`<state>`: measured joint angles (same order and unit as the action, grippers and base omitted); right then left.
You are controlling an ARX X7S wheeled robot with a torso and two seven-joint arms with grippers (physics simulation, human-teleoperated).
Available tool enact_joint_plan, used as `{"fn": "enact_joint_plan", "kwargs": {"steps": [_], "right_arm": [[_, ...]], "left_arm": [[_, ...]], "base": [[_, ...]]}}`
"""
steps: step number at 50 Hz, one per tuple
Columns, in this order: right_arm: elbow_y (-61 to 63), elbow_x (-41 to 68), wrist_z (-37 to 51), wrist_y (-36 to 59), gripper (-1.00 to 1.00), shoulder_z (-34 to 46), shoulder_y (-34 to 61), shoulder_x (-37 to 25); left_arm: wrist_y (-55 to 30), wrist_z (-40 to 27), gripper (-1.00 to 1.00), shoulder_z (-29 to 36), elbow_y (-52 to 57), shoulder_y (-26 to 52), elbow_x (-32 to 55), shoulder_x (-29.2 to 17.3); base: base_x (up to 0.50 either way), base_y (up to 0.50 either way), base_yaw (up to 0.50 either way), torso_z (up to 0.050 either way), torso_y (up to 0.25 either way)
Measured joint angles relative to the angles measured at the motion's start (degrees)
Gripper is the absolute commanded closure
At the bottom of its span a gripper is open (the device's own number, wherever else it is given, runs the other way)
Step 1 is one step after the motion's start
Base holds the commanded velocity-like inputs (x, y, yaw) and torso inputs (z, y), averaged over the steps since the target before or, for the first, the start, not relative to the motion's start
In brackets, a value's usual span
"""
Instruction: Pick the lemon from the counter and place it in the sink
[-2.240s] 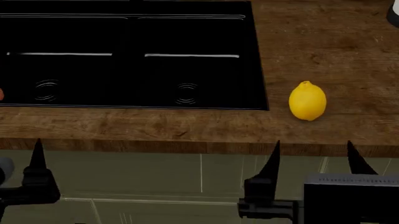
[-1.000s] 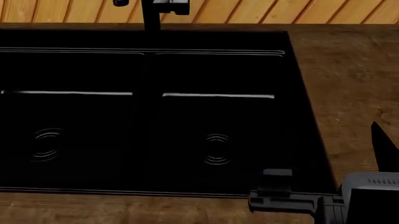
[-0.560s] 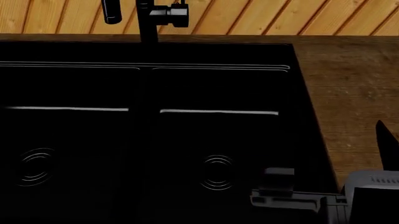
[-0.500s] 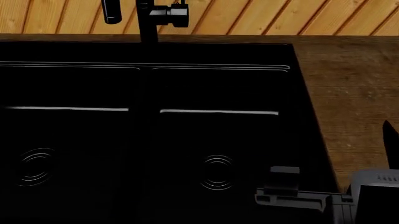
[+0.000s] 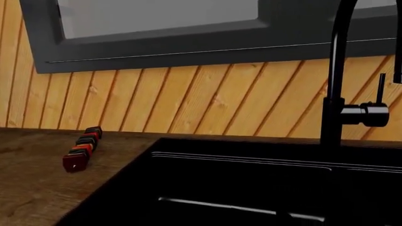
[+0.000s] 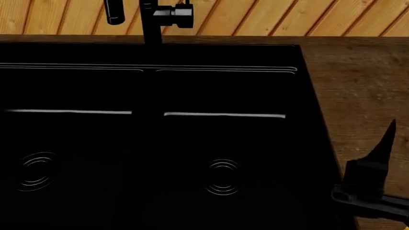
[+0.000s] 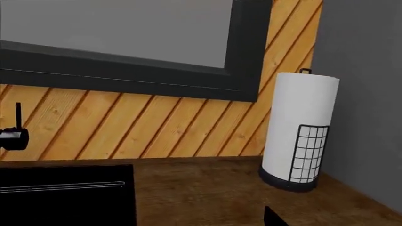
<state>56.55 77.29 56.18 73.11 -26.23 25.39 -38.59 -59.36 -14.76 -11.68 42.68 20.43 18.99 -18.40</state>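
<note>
A sliver of the lemon shows at the head view's bottom right corner. The black double-basin sink (image 6: 153, 143), with two ringed drains and a black faucet (image 6: 151, 19), fills most of the head view. It also shows in the left wrist view (image 5: 251, 188) and at a corner of the right wrist view (image 7: 63, 197). The brown wood counter (image 6: 357, 96) runs along the sink's right side. One finger (image 6: 382, 143) of my right gripper stands over the counter by the sink's right rim. In the right wrist view my right gripper (image 7: 201, 220) shows one dark fingertip (image 7: 274, 217) off to one side and nothing between the jaws. My left gripper is out of view.
A white paper towel roll (image 7: 300, 127) in a black wire holder stands on the counter by a grey wall. A row of red and black blocks (image 5: 82, 148) lies on the counter beside the sink's other end. An orange wood-slat wall (image 6: 268, 17) and a dark-framed window (image 5: 188, 37) are behind.
The head view rose from the counter's front edge, where the lemon lay, to the sink and wall. In the last half second my right gripper moved right, off the sink's edge toward the counter.
</note>
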Motion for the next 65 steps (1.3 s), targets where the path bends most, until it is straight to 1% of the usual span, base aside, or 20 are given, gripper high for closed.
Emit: {"fn": "enact_joint_plan", "kwargs": {"steps": [6,13,21,28,45,65], "right_arm": [[-1.87,9.57,7.60,-0.20,-1.00,-1.86,0.47,-4.71],[-3.99,18.14,14.80,-1.29,-1.00,-2.95,0.17,-9.50],[-6.32,25.56,20.14,-2.93,-1.00,-3.85,-0.99,-13.84],[-8.16,30.04,23.01,-4.19,-1.00,-3.94,-2.65,-16.07],[-8.63,35.35,25.58,-5.53,-1.00,-7.12,-9.65,-15.72],[-8.36,34.54,23.10,-3.71,-1.00,-11.19,-17.66,-10.99]], "left_arm": [[0.60,0.06,-1.00,0.01,-0.39,-0.46,0.05,-0.01],[1.14,0.20,-1.00,-0.07,-0.75,-0.92,0.21,-0.06],[1.56,0.33,-1.00,-0.01,-1.15,-1.13,0.39,-0.21],[2.23,0.39,-1.00,0.20,-1.80,-1.45,0.33,-0.31],[3.38,0.31,-1.00,0.31,-2.77,-2.43,0.47,-0.18],[4.64,0.02,-1.00,1.25,-4.09,-2.94,0.29,-0.15]], "base": [[0.00,0.00,0.00,0.000,0.000],[0.00,0.00,0.00,0.000,0.000],[0.00,0.00,0.00,0.000,0.000],[0.00,0.00,0.00,0.000,0.000],[0.00,0.00,0.00,0.000,0.000],[0.00,0.00,0.00,0.000,0.000]]}}
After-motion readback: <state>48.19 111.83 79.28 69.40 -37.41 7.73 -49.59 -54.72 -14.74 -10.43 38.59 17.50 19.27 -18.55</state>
